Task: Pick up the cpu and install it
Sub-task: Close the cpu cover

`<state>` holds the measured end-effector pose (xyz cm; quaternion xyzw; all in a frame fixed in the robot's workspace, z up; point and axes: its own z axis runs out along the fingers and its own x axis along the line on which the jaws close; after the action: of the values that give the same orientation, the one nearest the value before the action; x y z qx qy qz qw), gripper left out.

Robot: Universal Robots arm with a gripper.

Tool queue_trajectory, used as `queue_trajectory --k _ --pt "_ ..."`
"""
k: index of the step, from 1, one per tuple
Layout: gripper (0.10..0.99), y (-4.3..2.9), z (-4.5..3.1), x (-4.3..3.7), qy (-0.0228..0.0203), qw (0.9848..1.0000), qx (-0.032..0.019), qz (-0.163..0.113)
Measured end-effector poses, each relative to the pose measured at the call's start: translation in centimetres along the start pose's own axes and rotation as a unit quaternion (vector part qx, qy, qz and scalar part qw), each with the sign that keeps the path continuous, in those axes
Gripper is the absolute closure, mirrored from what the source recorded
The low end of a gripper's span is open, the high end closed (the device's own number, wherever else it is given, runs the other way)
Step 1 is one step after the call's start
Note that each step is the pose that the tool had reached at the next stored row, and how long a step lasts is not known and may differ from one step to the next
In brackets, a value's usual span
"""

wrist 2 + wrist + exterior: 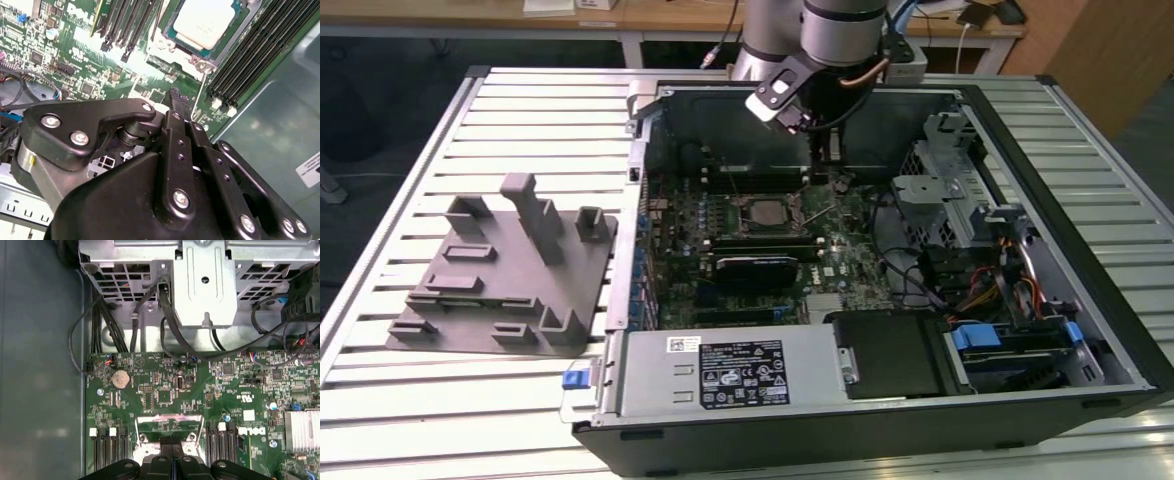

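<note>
The cpu, a pale silver square, lies flat in the motherboard socket inside the open computer case. My gripper hangs above the board just behind the socket, toward the case's rear wall. In the second wrist view its black fingers are pressed together with nothing between them, and their tip sits short of the socket's frame beside a thin metal lever. In the first wrist view the shut fingertips cover part of the socket frame.
A grey holder block stands on the slatted table at the exterior view's left. A silver power supply fills the case's near corner. Memory slots flank the socket. Drive cage and cables crowd the right side.
</note>
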<state>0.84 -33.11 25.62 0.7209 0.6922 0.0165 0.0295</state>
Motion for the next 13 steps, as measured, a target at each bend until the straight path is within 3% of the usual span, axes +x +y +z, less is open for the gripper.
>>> queue_trajectory --k 13 --pt "0.98 2.21 0.15 0.09 0.0001 1.0 0.0 0.0"
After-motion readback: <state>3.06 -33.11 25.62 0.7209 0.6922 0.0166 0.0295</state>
